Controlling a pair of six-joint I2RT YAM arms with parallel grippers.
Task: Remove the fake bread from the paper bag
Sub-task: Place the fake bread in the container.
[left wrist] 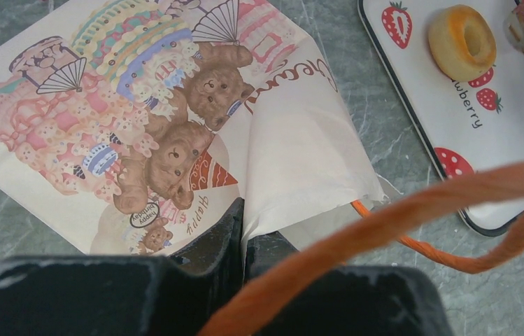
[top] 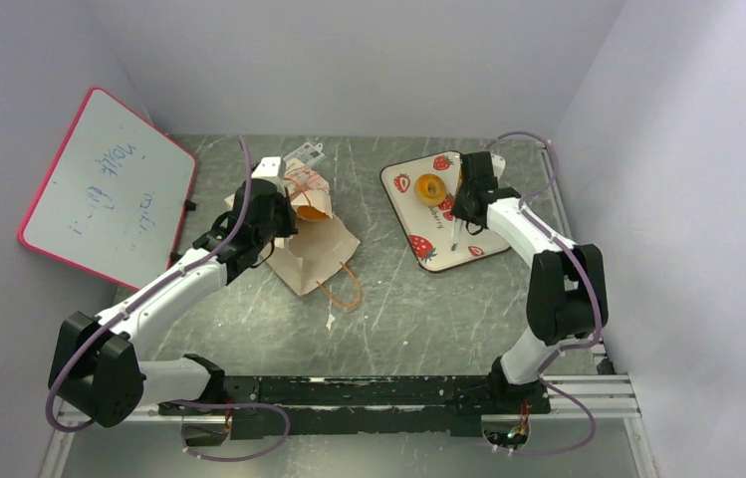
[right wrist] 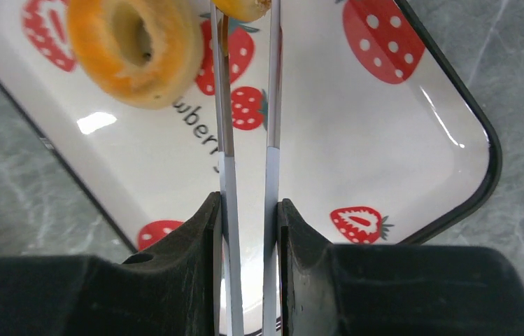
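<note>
The paper bag [top: 314, 249] is held up at its rim over the table, its bear picture showing in the left wrist view [left wrist: 175, 140]. My left gripper [top: 284, 221] is shut on the bag's rim [left wrist: 243, 217], with an orange cord handle [left wrist: 399, 217] across the camera. An orange piece [top: 311, 210] shows at the bag's mouth. A ring-shaped bagel [top: 431, 187] lies on the strawberry tray [top: 426, 227], and also shows in both wrist views [left wrist: 462, 42] [right wrist: 133, 49]. My right gripper [right wrist: 248, 210] is shut on metal tongs [right wrist: 225, 140], which pinch a small bread piece [right wrist: 241, 7] over the tray.
A pink-framed whiteboard [top: 110, 189] leans at the left wall. A small white tag card [top: 306, 152] lies behind the bag. The tray's black rim [right wrist: 486, 161] runs close to my right gripper. Walls close in the back and both sides.
</note>
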